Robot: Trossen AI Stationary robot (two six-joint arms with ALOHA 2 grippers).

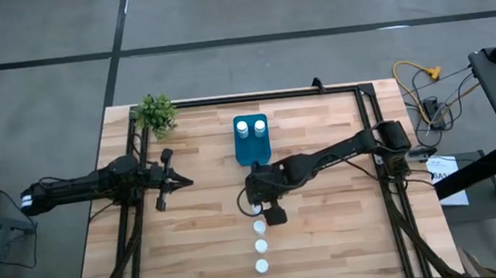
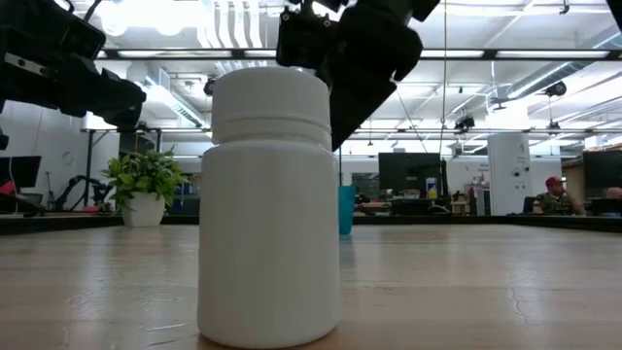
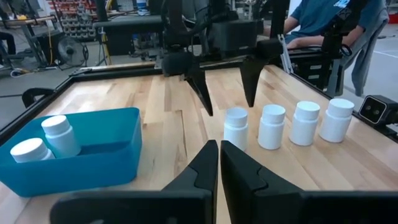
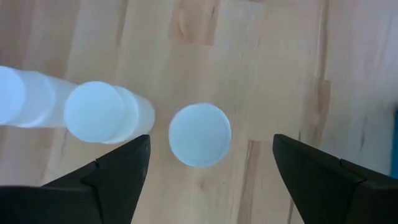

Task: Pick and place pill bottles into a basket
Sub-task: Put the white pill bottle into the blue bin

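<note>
Left end effector (image 3: pixel 219 163) shut, parked over bare tabletop (image 1: pixel 203 244) left of the basket (image 1: pixel 252 139), which holds two bottles (image 3: pixel 60 134). Right end effector (image 3: pixel 227 93) spread wide, pointing down over the basket-end one of four lined-up pill bottles (image 3: pixel 236 128). Only in the right wrist view: round cap (image 4: pixel 199 135) between the fingers.

Grey concrete floor (image 1: pixel 37 31); bright ceiling lights (image 2: pixel 233 17) overhead.
</note>
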